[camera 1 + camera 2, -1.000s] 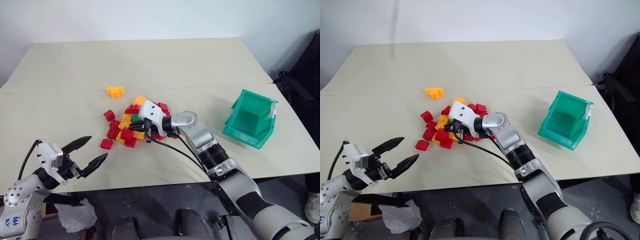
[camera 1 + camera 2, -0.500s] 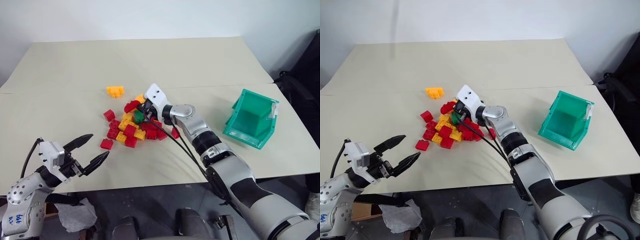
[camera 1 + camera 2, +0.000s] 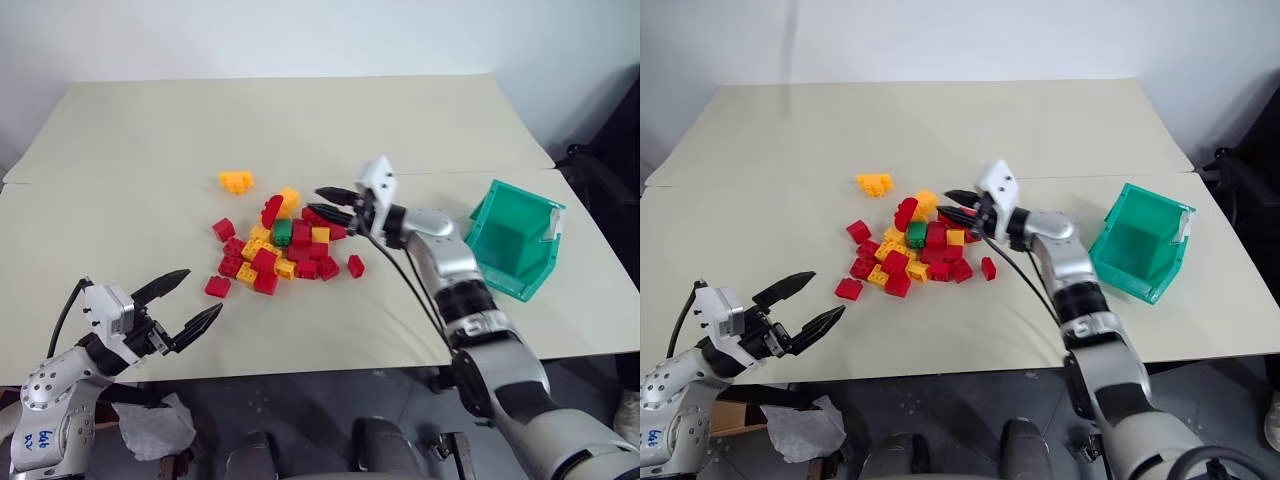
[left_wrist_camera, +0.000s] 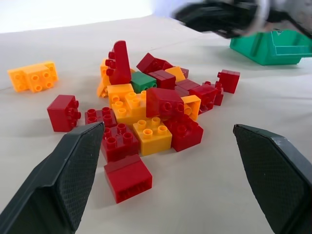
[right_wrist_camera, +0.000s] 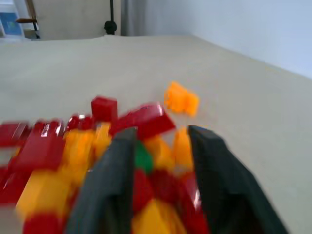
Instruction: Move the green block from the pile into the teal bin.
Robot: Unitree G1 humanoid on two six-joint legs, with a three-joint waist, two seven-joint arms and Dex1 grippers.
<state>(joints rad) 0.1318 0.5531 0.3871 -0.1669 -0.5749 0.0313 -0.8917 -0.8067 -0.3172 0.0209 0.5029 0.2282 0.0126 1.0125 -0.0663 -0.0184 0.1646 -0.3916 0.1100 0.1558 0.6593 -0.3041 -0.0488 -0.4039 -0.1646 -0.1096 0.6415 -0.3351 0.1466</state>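
Note:
The green block [image 3: 282, 232] lies on top of the pile [image 3: 278, 245] of red and yellow-orange bricks at mid-table, with other bricks touching it. It also sits behind the front bricks as the green block [image 4: 143, 80]. My right gripper [image 3: 316, 200] hovers open and empty just right of the pile, pointing left at it; past its fingers [image 5: 114, 175] the green block [image 5: 143, 157] is blurred. The teal bin [image 3: 510, 240] stands tilted at the right, its open side facing the pile. Near the front edge at the left, my left gripper [image 3: 200, 292] is open and empty.
A yellow-orange brick cluster [image 3: 236, 181] lies apart behind the pile. Single red bricks sit at the pile's front left [image 3: 217, 287] and right [image 3: 355, 265]. The beige table [image 3: 300, 120] has bare room behind the pile and between pile and bin.
My right gripper pulled away from the green block, which stays on the pile. It rose, opened and swung right toward the bin. Some bricks shifted. The left gripper stayed put.

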